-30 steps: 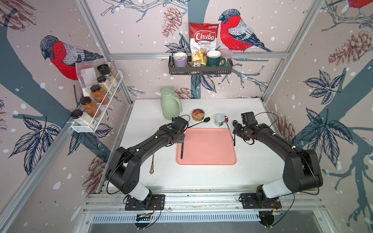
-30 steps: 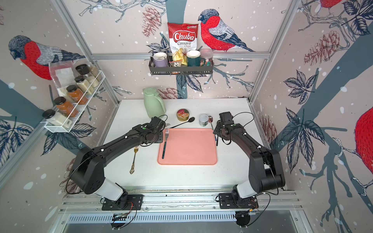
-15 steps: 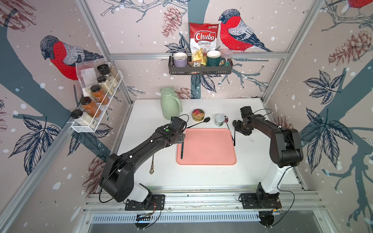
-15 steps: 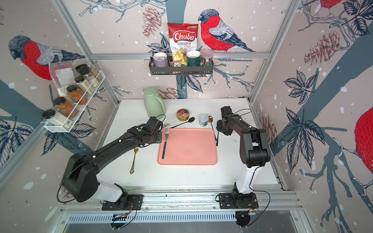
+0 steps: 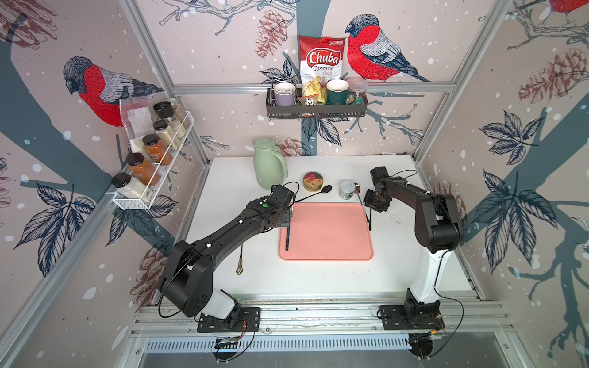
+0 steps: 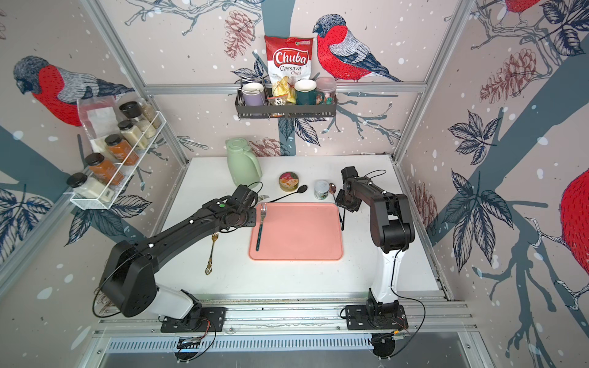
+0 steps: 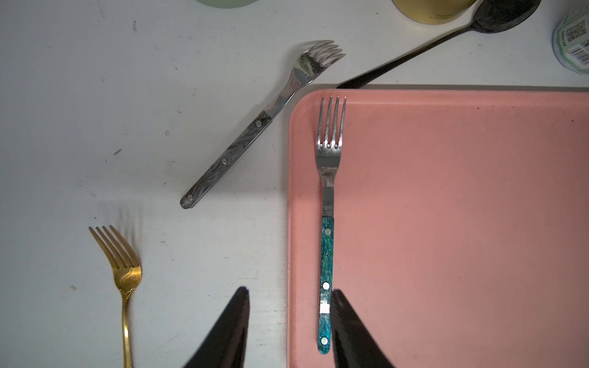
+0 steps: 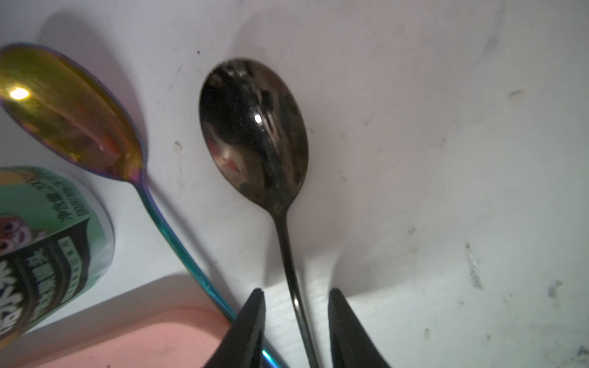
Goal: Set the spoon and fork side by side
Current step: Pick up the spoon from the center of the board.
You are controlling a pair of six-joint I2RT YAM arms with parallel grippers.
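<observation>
Two black arms reach from the front rail over a white worktop (image 5: pixel 318 280). The left arm (image 5: pixel 223 235) stretches low and diagonal to the far left corner of the pink tray (image 5: pixel 334 235). Its left fingers (image 7: pixel 229 325) are spread and grasp nothing, straddling the tray's left edge. The teal-handled fork (image 7: pixel 326 255) lies flat on the tray just beside one finger, tines toward the back wall. The right arm (image 5: pixel 414 197) rises from its white base, folds at the elbow and points down just beside the tray's right edge. Its right fingers (image 8: pixel 251 328) stand apart around the handle of the black spoon (image 8: pixel 255 127), a gap on each side, gripping nothing. That spoon lies on the worktop, off the tray and well apart from the fork. Behind the tray stand a green jug (image 5: pixel 269 167), a round tin (image 5: pixel 313 181) and a small can (image 5: pixel 346 190). A gold fork (image 6: pixel 211 251) lies left of the tray. Bird-patterned walls carry a spice rack (image 5: pixel 149 165) and a shelf (image 5: pixel 315 105) with mugs.
</observation>
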